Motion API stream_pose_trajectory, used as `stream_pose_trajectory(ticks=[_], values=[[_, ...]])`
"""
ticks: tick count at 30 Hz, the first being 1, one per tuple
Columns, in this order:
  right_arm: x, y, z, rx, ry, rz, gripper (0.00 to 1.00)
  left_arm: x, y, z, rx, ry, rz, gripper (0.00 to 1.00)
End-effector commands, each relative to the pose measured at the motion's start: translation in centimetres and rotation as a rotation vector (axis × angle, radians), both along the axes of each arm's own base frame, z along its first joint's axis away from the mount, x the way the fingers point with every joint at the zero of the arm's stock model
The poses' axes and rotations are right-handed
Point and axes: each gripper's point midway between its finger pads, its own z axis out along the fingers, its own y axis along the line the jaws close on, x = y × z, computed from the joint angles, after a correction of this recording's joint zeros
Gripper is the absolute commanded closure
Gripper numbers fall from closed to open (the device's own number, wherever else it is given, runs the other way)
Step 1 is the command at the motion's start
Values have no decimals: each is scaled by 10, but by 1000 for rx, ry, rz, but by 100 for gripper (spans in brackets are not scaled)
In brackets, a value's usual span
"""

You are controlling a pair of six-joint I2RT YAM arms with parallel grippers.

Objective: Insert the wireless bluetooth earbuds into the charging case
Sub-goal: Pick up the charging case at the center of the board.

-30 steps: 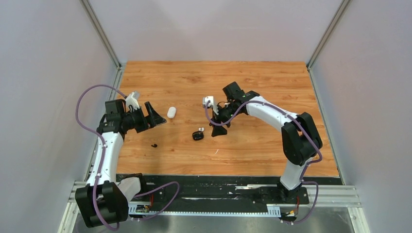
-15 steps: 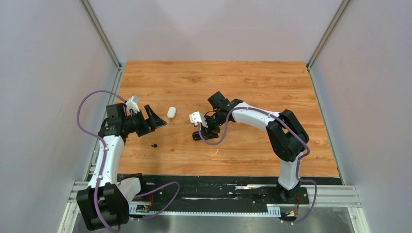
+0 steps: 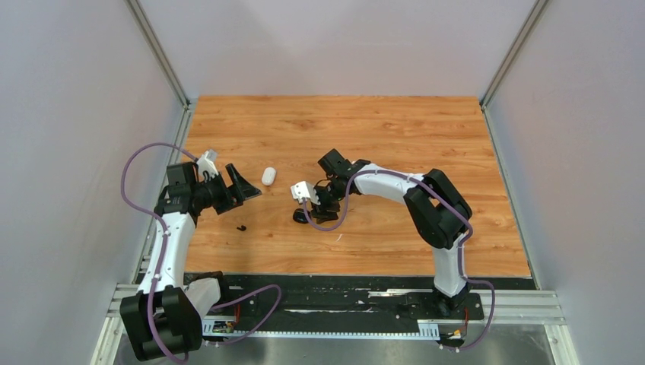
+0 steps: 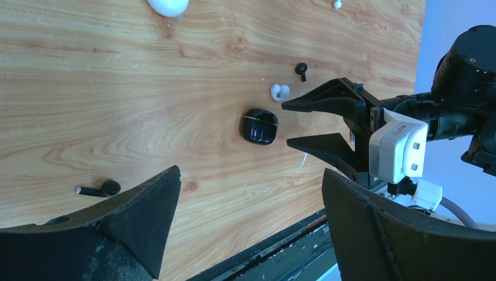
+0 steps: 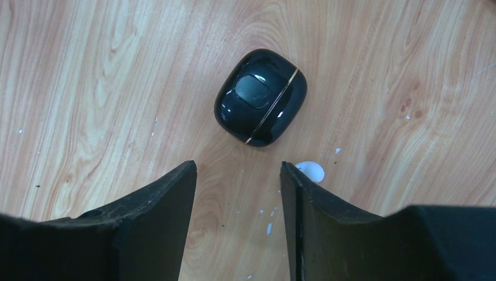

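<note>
The charging case (image 5: 261,96) is a glossy black pebble with a gold seam, lying shut on the wooden table (image 3: 380,137). My right gripper (image 5: 238,167) hovers just short of it, open, with bare wood between its fingers. A white earbud (image 5: 309,171) peeks out behind the right finger. In the left wrist view the case (image 4: 260,126) lies just ahead of the right gripper (image 4: 285,123), with a white earbud (image 4: 279,91) and a black earbud (image 4: 301,68) close by. Another black earbud (image 4: 99,189) lies apart. My left gripper (image 4: 251,175) is wide open and holds nothing.
A white pebble-shaped case (image 3: 268,176) lies shut just off the left gripper (image 3: 245,185). The lone black earbud (image 3: 242,227) lies below it. A small white scrap (image 3: 339,238) lies toward the table's near edge, where a black rail (image 3: 342,285) runs.
My right arm has swung left and down to the black case, and its jaws have narrowed somewhat. The left arm has hardly moved.
</note>
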Motion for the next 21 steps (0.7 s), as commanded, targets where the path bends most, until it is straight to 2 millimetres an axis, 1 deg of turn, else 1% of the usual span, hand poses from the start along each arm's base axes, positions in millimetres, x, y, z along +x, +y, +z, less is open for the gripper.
stream_pose_trajectory(ticks=[1,3,6,8,10,12,14,17,19,21], values=[[9,18,26,78,-46,9,43,4,1,3,-14,-24,7,4],[8,24,31,90,-17,-12,40,4,1,3,-16,-21,7,4],[7,38,38,102,62,-93,36,4,1,2,-17,-17,7,4],[9,47,44,99,119,-198,35,4,1,1,-16,-14,10,4],[17,56,53,100,145,-356,33,4,2,1,-13,-9,13,4],[19,57,57,99,143,-477,32,4,2,0,-11,-6,15,4],[14,54,56,89,101,-542,31,4,3,-1,-10,1,20,5],[4,49,42,44,86,-591,30,4,4,-3,-8,8,28,5],[6,44,36,22,92,-632,31,4,4,-4,-9,14,31,4],[7,43,34,16,86,-645,31,5,5,-5,-10,18,33,5]])
